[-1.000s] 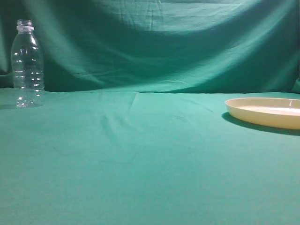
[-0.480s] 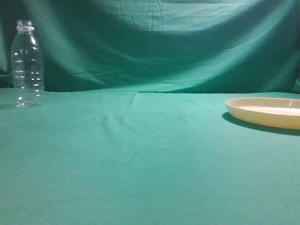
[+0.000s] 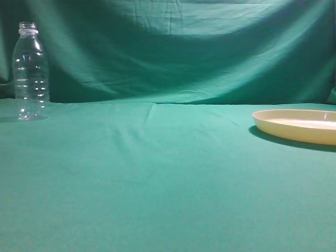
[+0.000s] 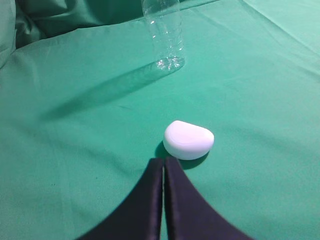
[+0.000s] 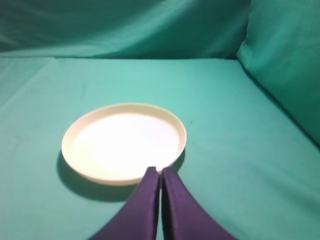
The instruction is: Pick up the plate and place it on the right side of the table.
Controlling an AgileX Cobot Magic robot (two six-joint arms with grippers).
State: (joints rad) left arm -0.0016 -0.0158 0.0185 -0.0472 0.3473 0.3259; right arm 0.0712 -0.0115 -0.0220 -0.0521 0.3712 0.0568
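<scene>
The plate [image 3: 296, 126] sits flat on the table [image 3: 168, 178] at its right edge, partly cut off by the side of the exterior view; it is wide, shallow and round, a pale cream-yellow with a low raised rim that flares slightly outward; its smooth inner floor catches the light and looks almost white in the right wrist view [image 5: 124, 142], and it throws a dark shadow on the teal-green cloth along its near and left sides; nothing lies in it.

The right gripper [image 5: 160, 172] hangs just at the plate's near rim, its two dark fingers pressed together with only a thin seam between them, gripping nothing; whether the tips touch the rim I cannot tell.

Over toward the far left corner of the table a clear plastic bottle [image 3: 30, 72] stands upright, well apart from the plate; the left wrist view shows its base [image 4: 164, 35] and a long shadow running off to the left; nearer that camera a small white rounded object [image 4: 188, 140] rests on the cloth, and the left gripper [image 4: 163, 162] hovers just short of it, fingers closed flat against each other and empty.
</scene>
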